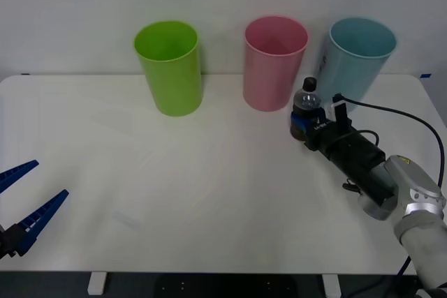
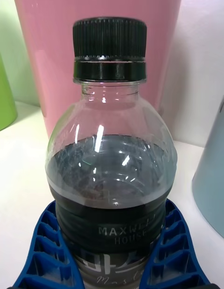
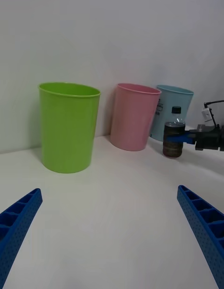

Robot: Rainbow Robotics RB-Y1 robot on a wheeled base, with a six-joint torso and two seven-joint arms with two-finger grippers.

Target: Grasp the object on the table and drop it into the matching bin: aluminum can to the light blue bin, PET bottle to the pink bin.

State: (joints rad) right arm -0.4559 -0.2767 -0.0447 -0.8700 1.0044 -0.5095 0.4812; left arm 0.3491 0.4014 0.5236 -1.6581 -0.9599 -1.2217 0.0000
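Left hand [image 1: 24, 204] open, idle | right hand [image 1: 305, 125] gripping PET bottle [image 1: 306, 106] upright

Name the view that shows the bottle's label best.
Right wrist view: the PET bottle sits close up between the right pincer fingers, label lettering readable. Front view shows it small beside the pink bin; left wrist view shows it far off.

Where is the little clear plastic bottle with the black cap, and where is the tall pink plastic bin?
small clear plastic bottle [image 2: 109, 177], right wrist view, its body.
tall pink plastic bin [image 1: 271, 75], front view, its side wall.
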